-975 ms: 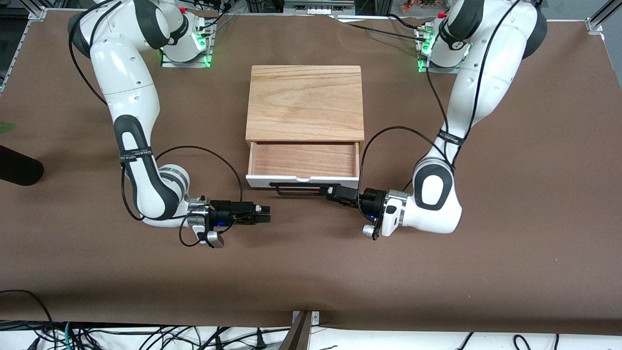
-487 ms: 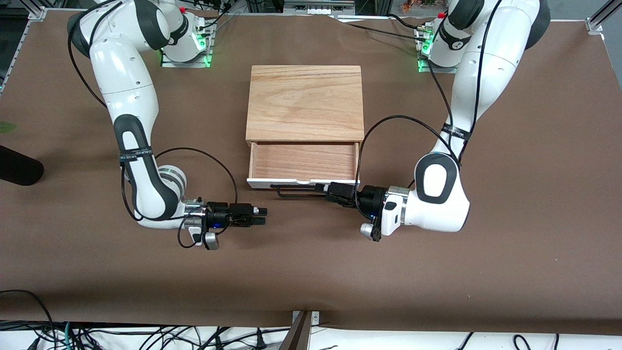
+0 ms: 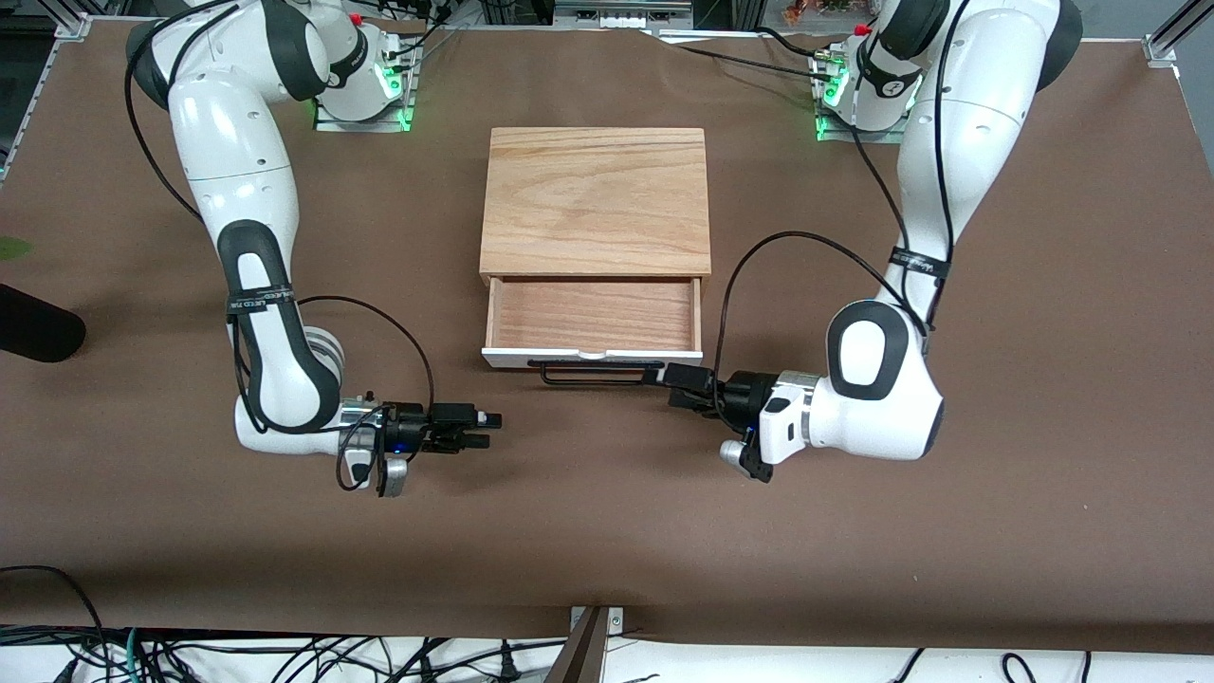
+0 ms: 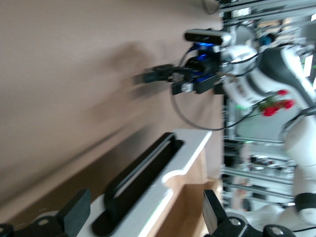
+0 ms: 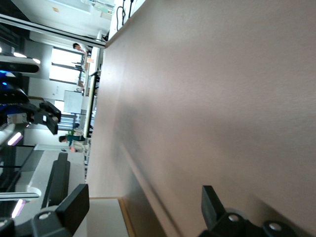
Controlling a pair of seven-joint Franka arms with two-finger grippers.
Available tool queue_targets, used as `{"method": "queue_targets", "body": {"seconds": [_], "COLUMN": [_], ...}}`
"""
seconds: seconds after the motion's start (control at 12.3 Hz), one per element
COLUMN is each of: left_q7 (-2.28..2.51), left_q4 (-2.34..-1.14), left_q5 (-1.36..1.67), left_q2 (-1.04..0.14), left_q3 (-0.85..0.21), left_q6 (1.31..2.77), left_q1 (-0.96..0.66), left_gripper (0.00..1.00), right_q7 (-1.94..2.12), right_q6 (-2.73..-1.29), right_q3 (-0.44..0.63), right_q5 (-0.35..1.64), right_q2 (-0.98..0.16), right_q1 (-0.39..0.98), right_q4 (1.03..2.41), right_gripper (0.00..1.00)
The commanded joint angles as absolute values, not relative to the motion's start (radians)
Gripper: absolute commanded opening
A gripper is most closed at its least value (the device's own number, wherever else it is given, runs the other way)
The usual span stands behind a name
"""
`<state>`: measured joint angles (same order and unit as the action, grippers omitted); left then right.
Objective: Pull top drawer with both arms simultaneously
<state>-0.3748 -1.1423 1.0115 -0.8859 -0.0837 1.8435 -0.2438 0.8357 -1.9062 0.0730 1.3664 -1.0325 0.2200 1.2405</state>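
Note:
The top drawer (image 3: 593, 315) stands pulled out of the oak-lidded cabinet (image 3: 596, 194), its light wood tray bare. Its white face (image 3: 512, 358) carries a thin black handle (image 3: 593, 371). My left gripper (image 3: 667, 377) is open, raised at the end of that handle toward the left arm's end of the table. In the left wrist view the handle (image 4: 140, 175) and the face (image 4: 182, 158) lie ahead of the open left gripper (image 4: 143, 219), untouched. My right gripper (image 3: 486, 430) hangs open over bare table, apart from the drawer, with nothing in it (image 5: 143, 207).
Brown cloth (image 3: 607, 541) covers the table. A dark rounded object (image 3: 33, 327) pokes in at the edge at the right arm's end. Cables (image 3: 285, 655) lie below the table's near edge. Arm cables loop beside both grippers.
My left gripper has slid back along the handle toward the left arm's end. The right gripper has drawn away from the drawer toward the right arm's end. The drawer stays out.

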Motion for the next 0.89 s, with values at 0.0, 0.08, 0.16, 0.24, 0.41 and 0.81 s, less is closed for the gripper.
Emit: {"method": "queue_targets", "body": {"seconds": [0.0,0.08,0.16,0.24,0.41,0.81], "left_q7": [-0.362,-0.362,-0.364,-0.362,-0.364,-0.365], "left_q4": [-1.15,-1.15,-1.15,-1.15,-1.152,-1.172], "left_q5": [0.86,0.807,0.745,0.67,0.506,0.101], "left_q2": [-0.827,-0.812,-0.796,-0.778,-0.726,-0.577], "left_q3": [-0.048,-0.037,-0.02,-0.011,-0.005,-0.002], "left_q6": [1.833,1.833,1.833,1.835,1.835,1.758], "left_q1": [-0.247,-0.245,-0.247,-0.248,-0.249,-0.235], "left_gripper": [1.0,1.0,1.0,1.0,1.0,1.0], "right_q7": [0.766,0.738,0.714,0.669,0.502,0.162], "right_q6": [-1.919,-1.925,-1.949,-1.962,-1.965,-2.043], "right_q3": [0.098,0.1,0.103,0.115,0.129,0.138], "right_q5": [1.31,1.309,1.286,1.231,1.137,0.968], "right_q2": [-1.011,-1.006,-1.003,-1.002,-1.003,-1.003], "right_q1": [0.23,0.23,0.239,0.244,0.244,0.267], "right_q4": [1.235,1.233,1.218,1.2,1.134,1.065], "right_gripper": [1.0,1.0,1.0,1.0,1.0,1.0]}}
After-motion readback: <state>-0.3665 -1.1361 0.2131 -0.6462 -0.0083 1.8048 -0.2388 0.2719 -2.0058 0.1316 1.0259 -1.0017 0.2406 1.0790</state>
